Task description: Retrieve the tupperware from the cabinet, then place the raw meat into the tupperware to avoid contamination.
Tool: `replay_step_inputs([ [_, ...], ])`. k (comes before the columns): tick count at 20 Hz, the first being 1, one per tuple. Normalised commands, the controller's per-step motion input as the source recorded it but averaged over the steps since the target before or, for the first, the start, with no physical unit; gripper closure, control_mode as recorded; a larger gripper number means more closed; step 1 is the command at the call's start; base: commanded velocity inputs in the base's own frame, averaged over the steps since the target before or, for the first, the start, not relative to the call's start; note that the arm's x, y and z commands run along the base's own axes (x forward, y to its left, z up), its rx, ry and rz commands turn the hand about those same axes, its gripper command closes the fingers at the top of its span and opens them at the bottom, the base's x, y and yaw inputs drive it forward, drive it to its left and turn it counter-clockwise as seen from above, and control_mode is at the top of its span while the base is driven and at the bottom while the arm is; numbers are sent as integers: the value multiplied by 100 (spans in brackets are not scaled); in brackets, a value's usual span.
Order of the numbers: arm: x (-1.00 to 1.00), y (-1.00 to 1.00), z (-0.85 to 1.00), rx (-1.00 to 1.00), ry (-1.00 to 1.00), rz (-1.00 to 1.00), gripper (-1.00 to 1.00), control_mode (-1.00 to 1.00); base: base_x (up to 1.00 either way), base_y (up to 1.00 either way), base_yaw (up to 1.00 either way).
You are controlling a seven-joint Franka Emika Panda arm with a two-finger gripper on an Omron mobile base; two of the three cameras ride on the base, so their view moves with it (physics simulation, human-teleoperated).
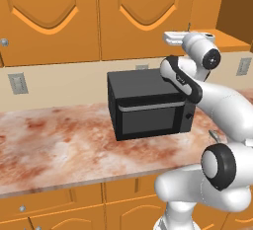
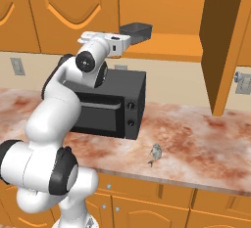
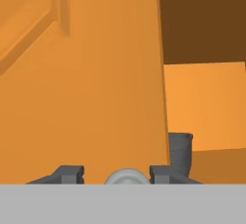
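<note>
A white Franka Panda arm reaches up to the open bay of the orange-brown wall cabinet (image 2: 162, 7), where the grey tupperware (image 2: 136, 30) sits at the left front of the shelf, above the black microwave (image 2: 110, 105). The step in hand looks like the retrieval: the gripper (image 2: 128, 42) hangs just beside the container, at its left near corner, and its fingertips are spread. In the hand view the two dark fingertips (image 3: 162, 172) stand apart at the frame's foot with a small round silver knob (image 3: 125, 176) between them and the container's grey corner (image 3: 180, 152) just beyond the right tip. The next move likely calls for a firm hold on the rim, then a lift clear of the shelf. Both base views give the raw meat (image 2: 155, 153), lying on the marble counter (image 2: 206, 144) right of the microwave; the left base view has the wrist hiding the container.
</note>
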Motion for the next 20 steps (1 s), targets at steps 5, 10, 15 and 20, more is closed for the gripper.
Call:
replay_step_inputs([
  [5, 3, -13, -17, 0, 2, 0, 100, -100, 0, 0, 0],
  [10, 0, -21, -29, 0, 0, 2, 100, -100, 0, 0, 0],
  [15, 2, -22, -36, -2, 0, 3, 100, -100, 0, 0, 0],
  [20, 4, -8, -6, -1, 0, 1, 100, -100, 0, 0, 0],
])
